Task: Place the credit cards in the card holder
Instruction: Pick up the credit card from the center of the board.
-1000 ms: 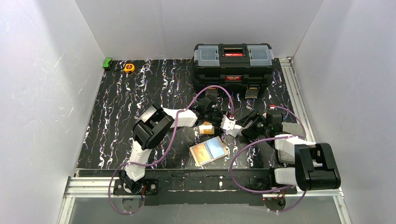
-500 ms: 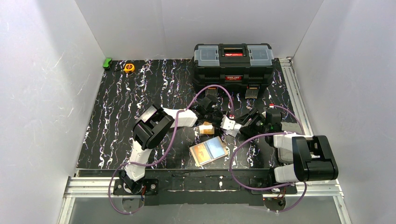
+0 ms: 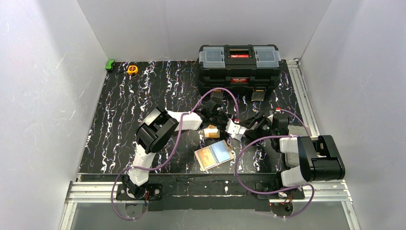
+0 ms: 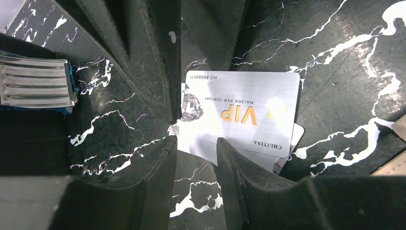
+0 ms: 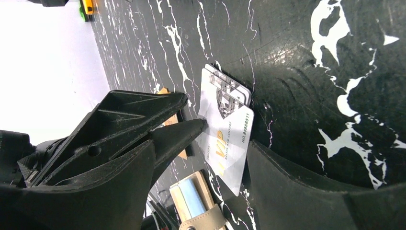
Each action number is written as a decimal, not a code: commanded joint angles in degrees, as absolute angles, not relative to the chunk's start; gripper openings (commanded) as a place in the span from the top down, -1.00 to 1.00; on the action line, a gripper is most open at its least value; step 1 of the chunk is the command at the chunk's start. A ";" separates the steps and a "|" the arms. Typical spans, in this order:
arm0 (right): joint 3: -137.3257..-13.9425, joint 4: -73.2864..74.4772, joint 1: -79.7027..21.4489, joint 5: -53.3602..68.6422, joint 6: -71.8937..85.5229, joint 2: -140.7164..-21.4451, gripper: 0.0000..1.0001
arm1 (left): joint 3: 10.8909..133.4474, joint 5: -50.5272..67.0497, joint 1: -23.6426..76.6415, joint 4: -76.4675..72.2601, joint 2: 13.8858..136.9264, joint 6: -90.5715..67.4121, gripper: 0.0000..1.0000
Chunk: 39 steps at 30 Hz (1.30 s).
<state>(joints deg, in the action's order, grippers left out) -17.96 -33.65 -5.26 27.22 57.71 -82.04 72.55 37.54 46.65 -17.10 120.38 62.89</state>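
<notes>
Cards point(image 4: 244, 108): at least three, stacked flat on the worktop point(image 3: 124, 120) and slightly offset. They lie a little right of centre, between the two claws. The top card's face reads silvery under glare, with gold "VIP" lettering. Only pale slivers of the lower cards show past its edge.

Wallet point(image 3: 214, 155): lying open just nearer the near edge than the cards, apart from them. The inside shows one orange half and one pale blue half.

Left claw point(image 4: 196, 139): jaws parted by a narrow gap, tips down at the stack's edge. One tip overlaps the top card's long edge, and a corner of the stack shows in the gap. It grips nothing.

Right claw point(image 5: 201, 145): jaws spread wide, holding nothing, facing the cards from the right side.

Toolbox point(image 3: 239, 64): black, lid shut, at the far edge right of centre.

Tape measure point(image 3: 132, 69) and a small green item point(image 3: 110, 64): far-left corner.
</notes>
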 commanded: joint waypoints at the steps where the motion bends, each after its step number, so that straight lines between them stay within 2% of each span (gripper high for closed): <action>1: -16.28 -38.33 -5.61 32.03 60.04 -82.99 -0.54 | 70.86 39.11 47.32 -11.96 122.16 63.83 0.29; 10: -16.54 -46.80 -5.63 37.52 63.29 -83.58 -0.53 | 70.35 39.08 47.75 -12.14 121.94 64.64 0.32; 27: -20.69 -50.69 -5.98 37.44 63.34 -86.63 -0.51 | 70.28 39.46 47.81 -13.87 121.66 61.98 0.36; 30: -21.83 -43.84 -6.05 35.92 60.99 -85.54 -0.38 | 70.75 39.46 47.82 -13.84 121.72 61.53 0.36; 32: -21.49 -38.13 -6.06 34.61 58.88 -86.32 -0.10 | 70.89 38.92 47.60 -13.49 121.52 61.62 0.36; 37: -21.44 -32.11 -6.06 32.78 56.56 -86.30 0.20 | 70.77 38.27 47.47 -13.79 121.30 61.02 0.37; 39: -21.53 -30.79 -6.07 32.26 56.07 -86.24 0.25 | 70.85 38.04 47.47 -13.76 121.25 60.85 0.37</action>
